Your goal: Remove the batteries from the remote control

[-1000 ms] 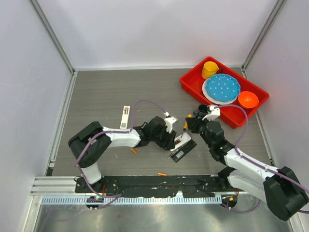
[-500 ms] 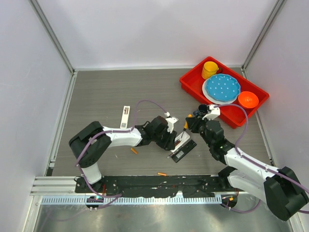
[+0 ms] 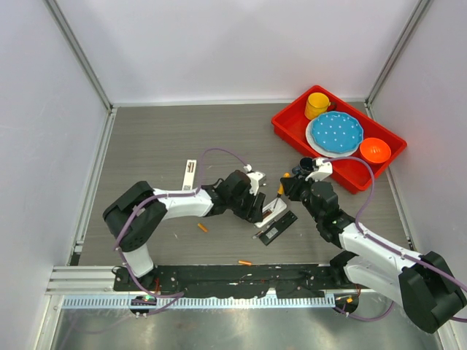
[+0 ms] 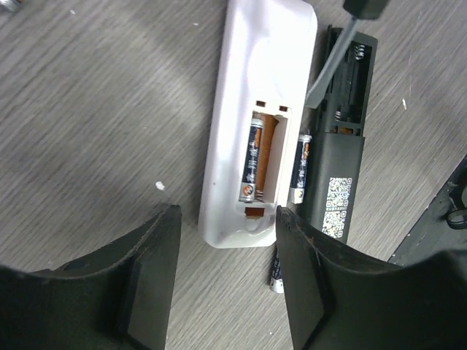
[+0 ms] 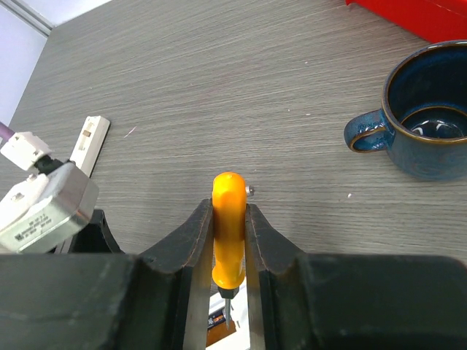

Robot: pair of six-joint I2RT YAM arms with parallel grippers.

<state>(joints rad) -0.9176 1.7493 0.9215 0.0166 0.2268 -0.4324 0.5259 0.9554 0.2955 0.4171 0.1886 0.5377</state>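
A white remote control (image 4: 248,117) lies back up with its compartment uncovered, and one dark battery (image 4: 253,162) sits inside. A second battery (image 4: 300,168) rests between it and a black remote control (image 4: 343,168), whose bay shows only springs. A third battery (image 4: 276,270) lies on the table by my left finger (image 4: 303,284). My left gripper (image 4: 226,284) is open, just short of the white remote's end. My right gripper (image 5: 230,240) is shut on an orange-handled screwdriver (image 5: 229,219), its tip over the remotes (image 3: 274,216). Two orange batteries (image 3: 203,227) (image 3: 244,262) lie near the front.
A second white remote control (image 3: 189,176) lies behind the left arm. A blue mug (image 5: 427,109) stands beside the red tray (image 3: 288,131), which holds a yellow cup (image 3: 317,104), a blue plate (image 3: 336,133) and an orange bowl (image 3: 375,149). Walls enclose the table.
My left gripper has shifted slightly toward the far side and its jaws stand a little wider. The right arm with the screwdriver has not moved.
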